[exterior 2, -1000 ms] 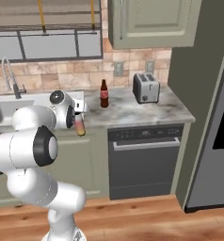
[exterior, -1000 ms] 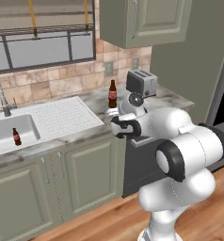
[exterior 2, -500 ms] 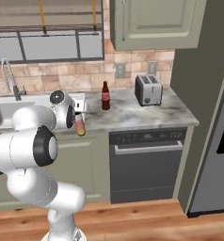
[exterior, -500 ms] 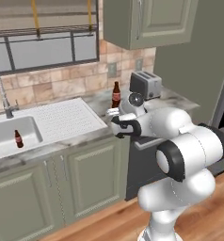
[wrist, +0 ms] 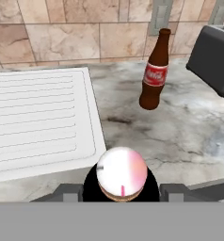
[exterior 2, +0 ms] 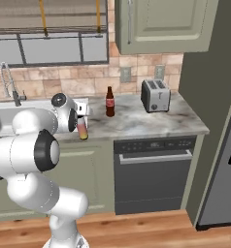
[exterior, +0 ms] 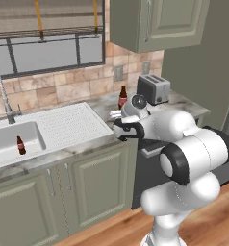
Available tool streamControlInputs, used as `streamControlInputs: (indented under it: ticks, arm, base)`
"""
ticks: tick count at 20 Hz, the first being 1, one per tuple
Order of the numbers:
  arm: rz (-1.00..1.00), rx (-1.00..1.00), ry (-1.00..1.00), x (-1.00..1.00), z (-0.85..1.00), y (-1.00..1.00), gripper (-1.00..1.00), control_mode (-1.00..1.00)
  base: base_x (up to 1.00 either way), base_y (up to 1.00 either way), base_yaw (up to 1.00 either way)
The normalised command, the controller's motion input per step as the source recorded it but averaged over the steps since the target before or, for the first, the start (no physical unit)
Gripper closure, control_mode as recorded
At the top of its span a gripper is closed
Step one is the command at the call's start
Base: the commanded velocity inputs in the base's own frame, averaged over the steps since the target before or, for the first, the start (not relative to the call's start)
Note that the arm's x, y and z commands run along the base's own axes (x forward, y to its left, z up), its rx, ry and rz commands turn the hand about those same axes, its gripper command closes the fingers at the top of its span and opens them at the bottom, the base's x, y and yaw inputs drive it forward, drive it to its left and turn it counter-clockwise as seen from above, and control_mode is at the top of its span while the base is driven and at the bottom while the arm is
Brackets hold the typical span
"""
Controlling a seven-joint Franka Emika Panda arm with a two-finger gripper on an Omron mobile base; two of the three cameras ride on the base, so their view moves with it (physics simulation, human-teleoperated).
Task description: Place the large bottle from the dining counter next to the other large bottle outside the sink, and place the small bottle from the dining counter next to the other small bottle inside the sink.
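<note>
Three bottles are visible. One is the large bottle point(exterior 2: 82, 130) with a white cap and a white-to-pink-to-yellow body, pinched between the fingers of the end effector point(exterior 2: 82, 123); it stands upright, long axis vertical, cap up, held over the front edge of the marble desk point(exterior 2: 151, 121), just right of the sink's ribbed white draining board point(exterior: 70, 126). In the hand view its round cap point(wrist: 122, 172) is seen from straight above, half white and half pink, between the two dark finger tips. One brown cola-style bottle point(exterior 2: 109, 101) stands upright on the desk near the tiled back wall, between the draining board and the toaster point(exterior 2: 156, 95); it carries a red label point(wrist: 154, 75) with white script too small to read. One small dark bottle point(exterior: 21, 145), also with a red band, stands upright inside the pale sink point(exterior: 13, 142), near its middle. There is one chrome gooseneck tap point(exterior: 4, 97) behind the sink, one silver toaster with two slots, and one dark dishwasher front point(exterior 2: 153, 173) under the desk. The held bottle is well apart from the cola-style bottle, nearer the front edge.
</note>
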Motion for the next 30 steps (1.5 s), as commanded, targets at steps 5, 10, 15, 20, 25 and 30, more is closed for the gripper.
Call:
streamControlInputs:
  ticks: [5,10,15,20,25,30]
  arm:
    - [0.00,0.00,0.00,0.00,0.00,0.00,1.00,1.00]
    - [0.00,0.00,0.00,0.00,0.00,0.00,1.00,1.00]
    - [0.00,0.00,0.00,0.00,0.00,0.00,1.00,1.00]
    - [0.00,0.00,0.00,0.00,0.00,0.00,1.00,1.00]
    - [0.00,0.00,0.00,0.00,0.00,0.00,1.00,1.00]
    - [0.00,0.00,0.00,0.00,0.00,0.00,1.00,1.00]
  base:
    - [0.34,-0.14,0.02]
    - [0.24,-0.20,0.02]
    - [0.27,-0.25,0.01]
    - [0.31,-0.32,0.01]
    - [0.36,-0.22,0.00]
    - [0.36,-0.01,0.00]
